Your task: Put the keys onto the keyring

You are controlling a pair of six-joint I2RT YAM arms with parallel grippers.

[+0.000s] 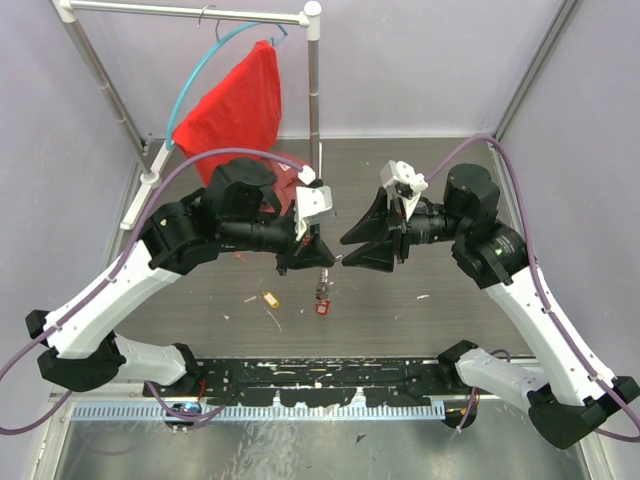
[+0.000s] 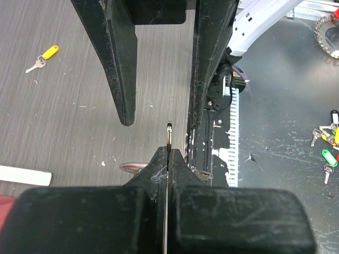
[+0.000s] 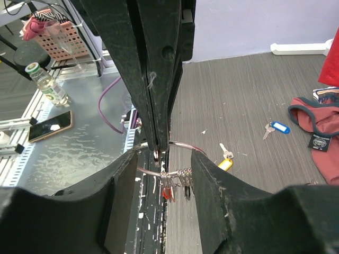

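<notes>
You have even, diffuse overhead light in the top view. The grey wood-grain counter [image 1: 450, 270] carries only faint, soft shadows under the arms. The brushed metal shelf [image 1: 300, 450] at the near edge gives dull, patchy reflections with nothing blown out.

In the left wrist view, the left arm's black plastic fingers [image 2: 228, 222] are soft and out of focus, while the counter beyond is sharp. In the right wrist view, the near right fingers [image 3: 69, 211] blur likewise. The thin silver wire keyring [image 3: 183, 144] glints, and upright objects lean at the left edge.

Nothing legible here, black tag [image 3: 319, 142] on the maroon cloth [image 3: 306, 112] at right too small, bottle label [image 3: 50, 89] upper left blurred
</notes>
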